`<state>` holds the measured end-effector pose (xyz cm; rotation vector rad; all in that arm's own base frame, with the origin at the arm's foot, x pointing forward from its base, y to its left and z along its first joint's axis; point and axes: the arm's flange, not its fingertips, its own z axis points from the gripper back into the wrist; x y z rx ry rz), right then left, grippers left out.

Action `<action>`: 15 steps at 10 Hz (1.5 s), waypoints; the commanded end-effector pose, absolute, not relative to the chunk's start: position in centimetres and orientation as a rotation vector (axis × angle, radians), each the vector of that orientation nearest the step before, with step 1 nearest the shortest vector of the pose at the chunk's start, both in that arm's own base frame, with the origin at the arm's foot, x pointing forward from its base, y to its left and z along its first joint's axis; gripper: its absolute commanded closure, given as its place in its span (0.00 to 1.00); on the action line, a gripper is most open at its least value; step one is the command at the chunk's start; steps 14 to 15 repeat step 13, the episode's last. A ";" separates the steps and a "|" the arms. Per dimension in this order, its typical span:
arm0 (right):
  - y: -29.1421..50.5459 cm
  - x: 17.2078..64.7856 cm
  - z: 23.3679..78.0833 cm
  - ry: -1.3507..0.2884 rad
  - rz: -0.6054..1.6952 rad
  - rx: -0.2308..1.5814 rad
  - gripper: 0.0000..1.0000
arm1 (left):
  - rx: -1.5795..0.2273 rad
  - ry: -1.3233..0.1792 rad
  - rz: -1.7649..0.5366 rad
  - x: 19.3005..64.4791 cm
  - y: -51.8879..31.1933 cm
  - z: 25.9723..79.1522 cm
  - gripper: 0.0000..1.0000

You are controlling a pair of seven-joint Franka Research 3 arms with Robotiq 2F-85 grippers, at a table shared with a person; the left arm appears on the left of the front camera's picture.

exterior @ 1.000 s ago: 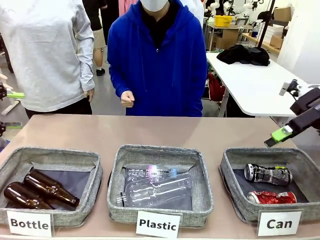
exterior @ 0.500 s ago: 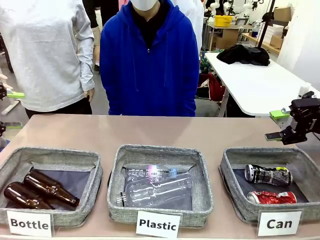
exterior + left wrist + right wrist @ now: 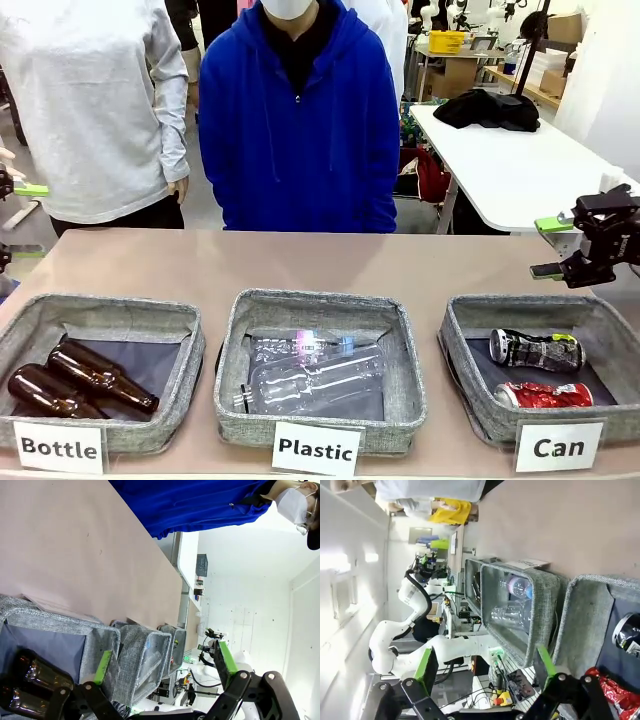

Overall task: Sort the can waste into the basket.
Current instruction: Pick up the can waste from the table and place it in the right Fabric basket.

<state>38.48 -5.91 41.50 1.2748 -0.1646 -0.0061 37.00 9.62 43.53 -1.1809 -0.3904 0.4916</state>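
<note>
Two crushed cans lie in the grey basket [image 3: 458, 335] behind the "Can" card [image 3: 558, 446]: a black one with a silver top [image 3: 535, 349] and a red one [image 3: 543, 395]. My right gripper [image 3: 548, 247] hangs open and empty above the basket's far right rim, fingers pointing left. In the right wrist view the black can [image 3: 627, 632] and the red can [image 3: 615, 690] lie to the right of its open fingers. My left gripper [image 3: 25, 218] stands open at the far left edge, and is open and empty in its wrist view [image 3: 165, 660].
The middle "Plastic" basket [image 3: 232, 350] holds clear bottles [image 3: 315, 375]. The left "Bottle" basket [image 3: 30, 320] holds brown glass bottles [image 3: 80, 380]. Two people stand at the far side, one in a blue hoodie [image 3: 300, 130]. The tan tabletop [image 3: 300, 260] behind the baskets is bare.
My right gripper rose from the Can basket's far rim and turned so its fingers stack one above the other. The person in blue lowered a hand and shifted slightly left.
</note>
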 end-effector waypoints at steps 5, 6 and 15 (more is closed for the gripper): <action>-6.2 38.2 41.5 -0.175 0.015 1.297 0.00 | -1.182 -0.373 0.491 36.6 9.8 43.7 0.00; -6.2 38.2 41.5 -0.175 0.015 1.297 0.00 | -1.182 -0.373 0.491 36.6 9.8 43.7 0.00; -6.2 38.2 41.5 -0.175 0.015 1.297 0.00 | -1.182 -0.373 0.491 36.6 9.8 43.7 0.00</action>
